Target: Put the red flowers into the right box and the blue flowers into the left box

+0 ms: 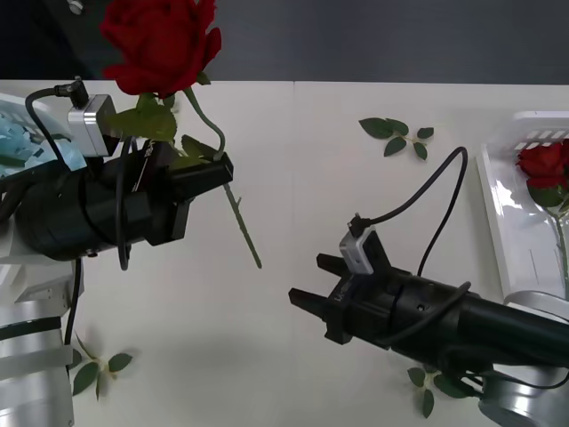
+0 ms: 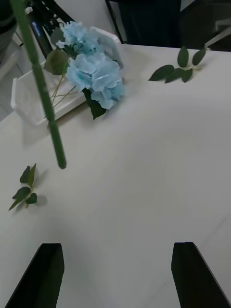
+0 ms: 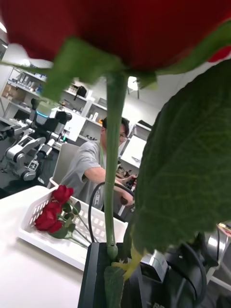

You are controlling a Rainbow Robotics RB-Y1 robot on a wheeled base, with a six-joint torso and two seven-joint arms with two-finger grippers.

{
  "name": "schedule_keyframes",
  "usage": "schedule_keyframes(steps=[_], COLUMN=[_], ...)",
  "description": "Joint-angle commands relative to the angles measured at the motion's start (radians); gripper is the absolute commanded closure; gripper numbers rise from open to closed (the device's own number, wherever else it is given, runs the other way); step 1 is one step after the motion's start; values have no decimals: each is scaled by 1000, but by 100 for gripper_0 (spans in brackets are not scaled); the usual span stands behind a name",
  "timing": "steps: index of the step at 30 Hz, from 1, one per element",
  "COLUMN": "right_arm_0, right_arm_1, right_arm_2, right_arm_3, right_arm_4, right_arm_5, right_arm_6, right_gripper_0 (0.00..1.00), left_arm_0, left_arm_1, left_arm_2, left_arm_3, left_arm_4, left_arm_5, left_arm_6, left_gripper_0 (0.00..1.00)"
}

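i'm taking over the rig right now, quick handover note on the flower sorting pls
Left gripper: shut on a red rose, held up above the table's left half, stem hanging down.
Right gripper: open, holding nothing, well above the table middle, facing the left arm.
Right box: red roses already inside.
Left box: blue flowers in it, heads spilling over the rim.
Loose leaf sprigs lie on the table.
Left to do: get the held rose across into the right box, perhaps by a handover to the right gripper.
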Motion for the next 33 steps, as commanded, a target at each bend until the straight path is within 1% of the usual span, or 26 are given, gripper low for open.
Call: schedule_keyframes(steps=[1, 4, 6, 13, 25, 33], right_arm_0=[-68, -94, -110, -153, -171, -165], right_arm_1=[59, 127, 159, 219, 228, 242], right_arm_2=[45, 65, 68, 74, 95, 79], right_arm_3=[47, 104, 131, 162, 160, 159], right_arm_4=[51, 81, 97, 97, 86, 86], right_arm_5=[-75, -121, -128, -129, -226, -227], right_arm_6=[40, 38, 38, 32, 24, 29], right_gripper_0=[34, 34, 35, 34, 34, 34], left_arm_0=[-5, -6, -11, -12, -16, -16], left_arm_1=[1, 1, 1, 1, 1, 1], left_arm_2=[-17, -24, -29, -35, -49, -54], left_arm_3=[2, 2, 6, 8, 8, 8], left_arm_4=[30, 17, 14, 1, -22, -42], left_arm_5=[7, 2, -3, -3, -3, -15], left_arm_6=[-51, -54, -57, -72, -106, -115], left_gripper_0=[100, 100, 100, 100, 100, 100])
